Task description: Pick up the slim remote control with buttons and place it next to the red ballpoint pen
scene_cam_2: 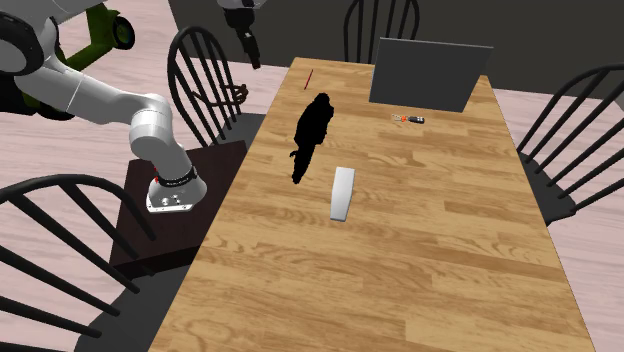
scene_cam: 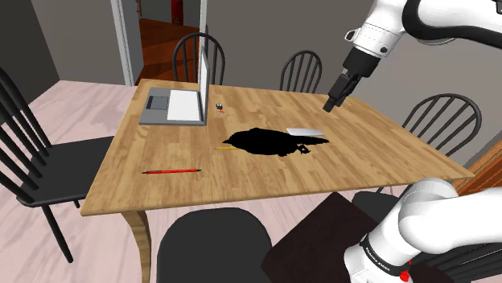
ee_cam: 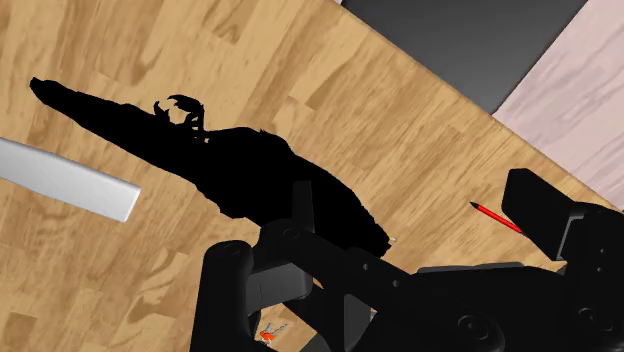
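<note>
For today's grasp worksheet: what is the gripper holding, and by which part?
Nothing. The gripper hangs above the table; the grey remote lies flat on it, untouched.

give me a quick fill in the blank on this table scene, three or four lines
The pale remote lies on the table beside a shape coloured ___. The pen is ___. The laptop has its lid ___. The end effector hangs in the air holding ___. Missing: black; red; open; nothing.
</note>
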`<state>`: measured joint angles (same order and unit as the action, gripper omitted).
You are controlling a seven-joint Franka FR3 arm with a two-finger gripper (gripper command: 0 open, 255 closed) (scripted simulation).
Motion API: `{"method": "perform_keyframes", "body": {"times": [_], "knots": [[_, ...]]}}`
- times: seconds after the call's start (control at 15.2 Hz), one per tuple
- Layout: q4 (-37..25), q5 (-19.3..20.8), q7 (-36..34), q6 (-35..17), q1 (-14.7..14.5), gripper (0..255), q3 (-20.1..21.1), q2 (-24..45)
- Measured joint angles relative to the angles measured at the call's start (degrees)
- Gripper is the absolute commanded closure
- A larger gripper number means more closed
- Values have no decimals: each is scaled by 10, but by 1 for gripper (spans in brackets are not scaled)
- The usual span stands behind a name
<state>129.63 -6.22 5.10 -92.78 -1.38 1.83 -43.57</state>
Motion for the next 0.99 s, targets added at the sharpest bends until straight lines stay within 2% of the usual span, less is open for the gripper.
{"method": "perform_keyframes", "body": {"times": [0.2, 0.53, 0.99], "knots": [[17, 9, 29, -12, -1, 0, -15, -1], [60, 50, 145, -46, -3, 0, -77, 4], [75, 100, 314, -123, -10, 0, -168, 78]]}}
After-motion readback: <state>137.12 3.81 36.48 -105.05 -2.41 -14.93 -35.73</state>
